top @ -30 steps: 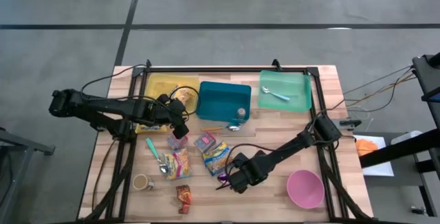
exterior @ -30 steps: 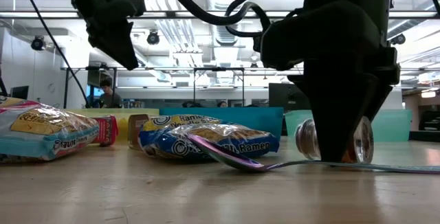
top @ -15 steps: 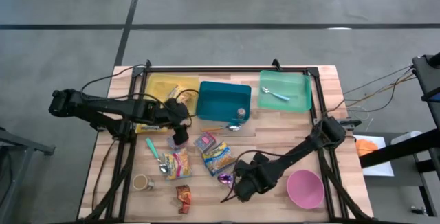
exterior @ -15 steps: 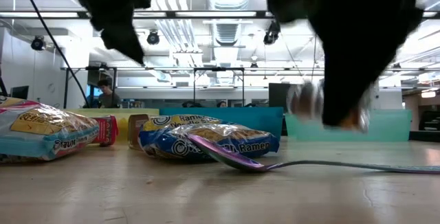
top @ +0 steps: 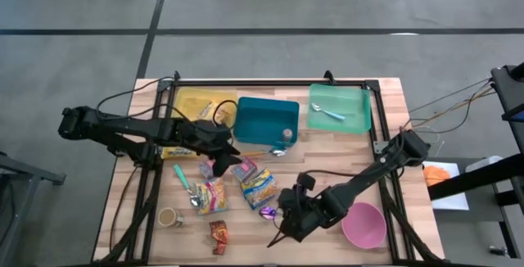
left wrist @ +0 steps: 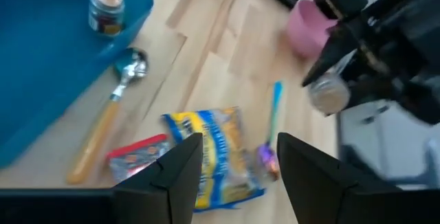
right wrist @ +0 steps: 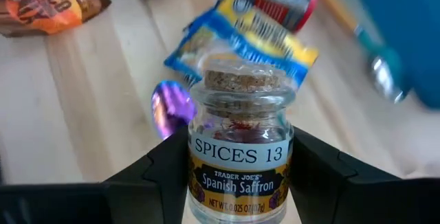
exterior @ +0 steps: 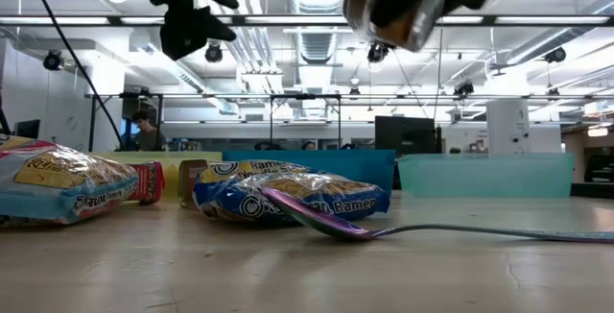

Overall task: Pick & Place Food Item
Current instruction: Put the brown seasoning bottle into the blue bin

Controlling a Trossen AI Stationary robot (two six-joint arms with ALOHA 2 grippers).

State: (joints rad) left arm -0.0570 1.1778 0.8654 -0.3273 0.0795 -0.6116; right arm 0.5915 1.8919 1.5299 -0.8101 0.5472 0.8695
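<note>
1. saffron jar [right wrist: 239,157] w/ cork stopper sits clamped between right gripper [right wrist: 237,183] fingers; label reads "spanish saffron"; jar is off the table, up in the air in low view [exterior: 393,8].
2. right gripper in high view [top: 296,218] hangs over table's front-middle, near pink bowl [top: 363,224]; purple spoon [top: 268,212] just beside it.
3. left gripper [top: 223,151] above the packets, near blue bin [top: 267,119]; fingers [left wrist: 180,169] part open, nothing between them.
4. blue-yellow ramen packet [top: 257,187] lies flat mid-table; second small jar [left wrist: 106,11] stands inside blue bin; wooden-handled spoon [left wrist: 110,131] lies by bin edge.
5. green tray [top: 339,108] at far right of table.
</note>
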